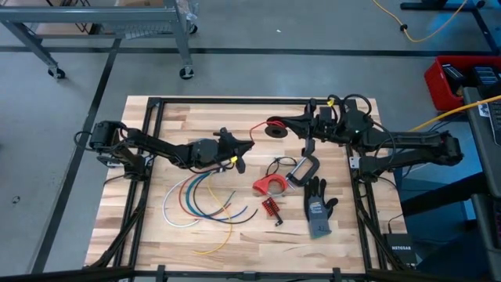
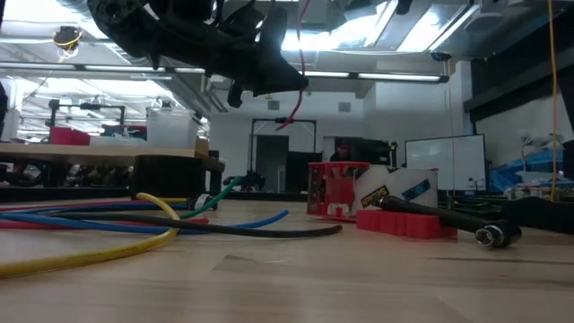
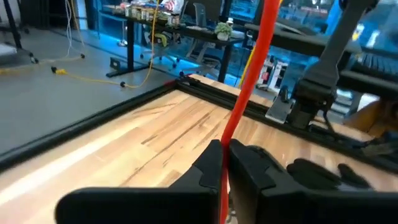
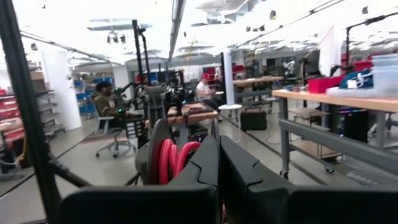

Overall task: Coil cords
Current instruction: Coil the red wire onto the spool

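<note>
— Above the table's middle, what has the left gripper (image 3: 222, 163) got?
— Its fingers are pinched tight on the red cord (image 3: 249, 81), which runs slack toward the right gripper (image 4: 217, 163).
— And that one?
— Clamped shut beside red coils (image 4: 171, 158).
— The other cords (image 1: 196, 200)?
— Lying curved on the table (image 1: 141, 258) below the left gripper.

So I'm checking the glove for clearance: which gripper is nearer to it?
Right. The right gripper, at the red coil, is up-table of the grey glove; the left gripper sits farther off, toward the table's middle.
</note>
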